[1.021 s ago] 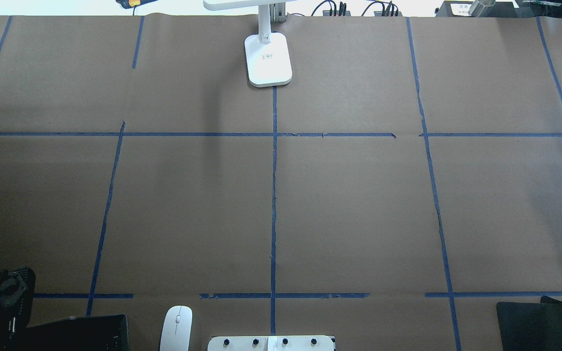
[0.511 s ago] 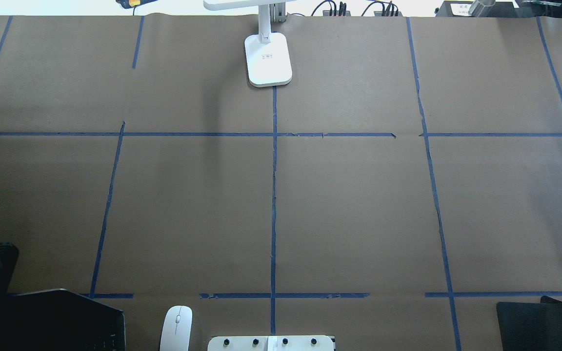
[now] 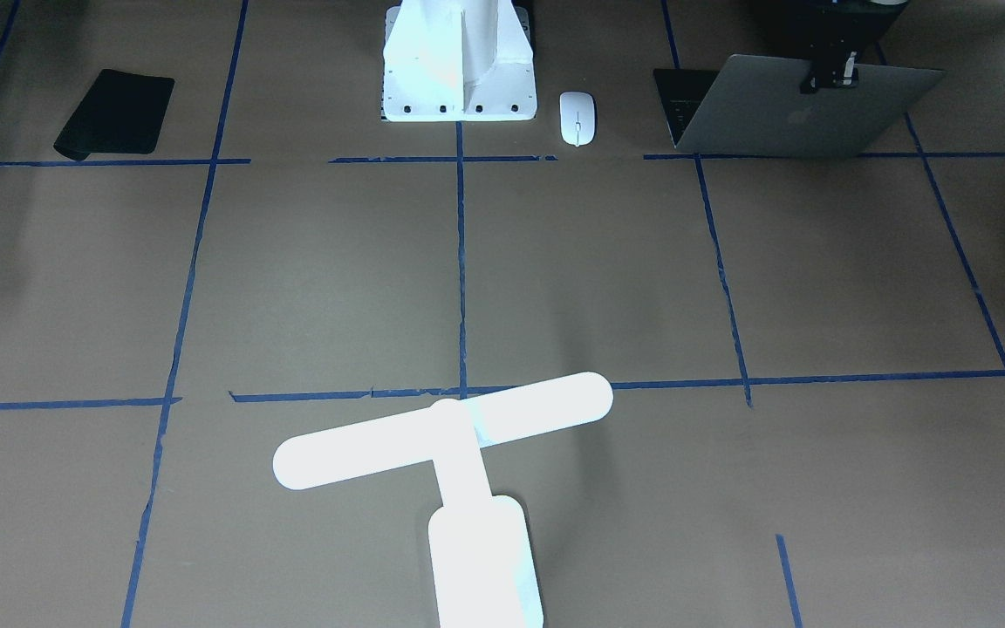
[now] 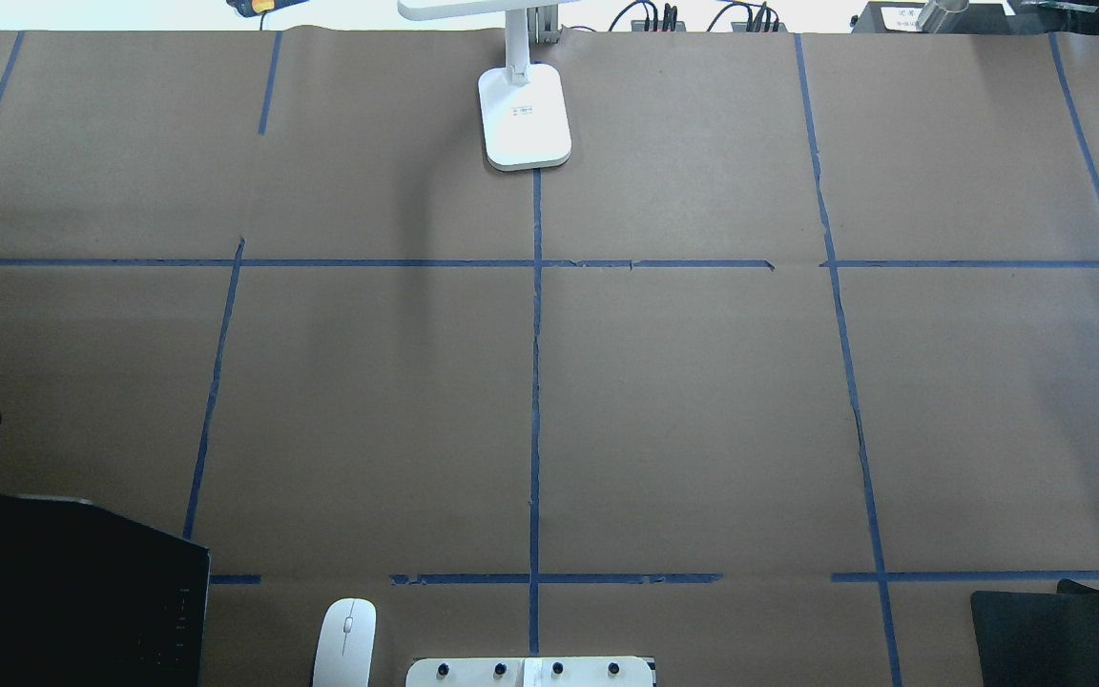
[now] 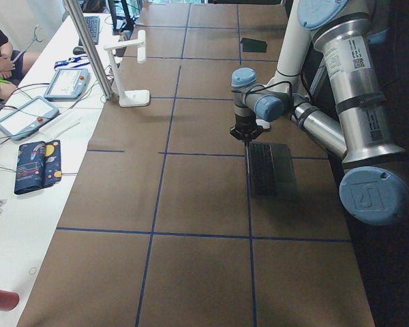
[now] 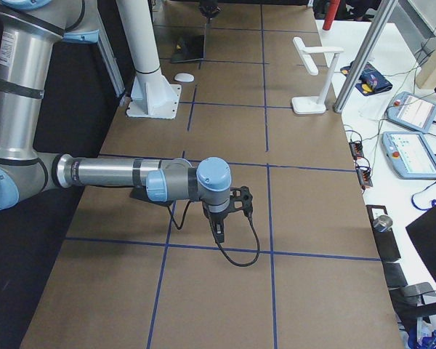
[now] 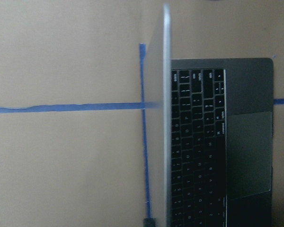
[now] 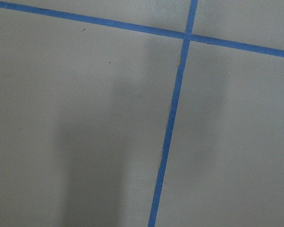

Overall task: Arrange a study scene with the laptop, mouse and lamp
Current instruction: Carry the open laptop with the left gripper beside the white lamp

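The laptop (image 3: 803, 113) stands partly open at the robot's near left; its dark screen shows in the overhead view (image 4: 72, 592). My left gripper (image 3: 830, 74) is shut on the top edge of the lid and holds it up. In the left wrist view the lid (image 7: 166, 118) is edge-on beside the black keys (image 7: 199, 151). The white mouse (image 3: 577, 118) lies flat between the laptop and the pedestal. The white lamp (image 3: 450, 436) stands at the far side on the centre line. My right gripper (image 6: 218, 233) hangs low over bare paper; it is open.
A flat black pad (image 3: 114, 113) lies at the robot's near right. The white bolted pedestal (image 3: 459, 61) stands at the near centre. Brown paper with blue tape lines (image 4: 535, 382) covers the table. An operator's bench with tablets (image 5: 27, 116) runs along the far side.
The laptop lid has swung up and open wider. My left gripper has moved with it, away from the robot's edge. Mouse, lamp and pad have not moved.
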`<action>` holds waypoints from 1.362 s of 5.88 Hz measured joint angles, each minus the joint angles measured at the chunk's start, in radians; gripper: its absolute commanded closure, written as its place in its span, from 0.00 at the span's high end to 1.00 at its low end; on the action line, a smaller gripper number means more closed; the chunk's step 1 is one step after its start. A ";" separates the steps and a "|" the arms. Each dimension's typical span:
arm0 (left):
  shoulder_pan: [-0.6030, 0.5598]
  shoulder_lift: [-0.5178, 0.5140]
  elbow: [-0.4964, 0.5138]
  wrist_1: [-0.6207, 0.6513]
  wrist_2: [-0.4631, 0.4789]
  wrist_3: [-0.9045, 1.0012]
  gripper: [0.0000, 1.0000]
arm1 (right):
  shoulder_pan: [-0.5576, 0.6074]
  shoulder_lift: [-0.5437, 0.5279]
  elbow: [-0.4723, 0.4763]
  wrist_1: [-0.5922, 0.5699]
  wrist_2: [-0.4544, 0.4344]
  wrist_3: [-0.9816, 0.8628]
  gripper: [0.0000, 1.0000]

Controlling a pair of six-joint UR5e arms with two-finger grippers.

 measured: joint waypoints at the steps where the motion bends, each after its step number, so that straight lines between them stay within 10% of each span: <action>1: -0.042 -0.103 0.008 0.075 0.011 0.044 0.00 | 0.000 0.000 0.000 0.000 0.000 0.000 1.00; 8: -0.119 -0.923 0.613 0.197 0.055 -0.054 0.00 | 0.000 0.000 -0.001 -0.001 0.000 0.000 1.00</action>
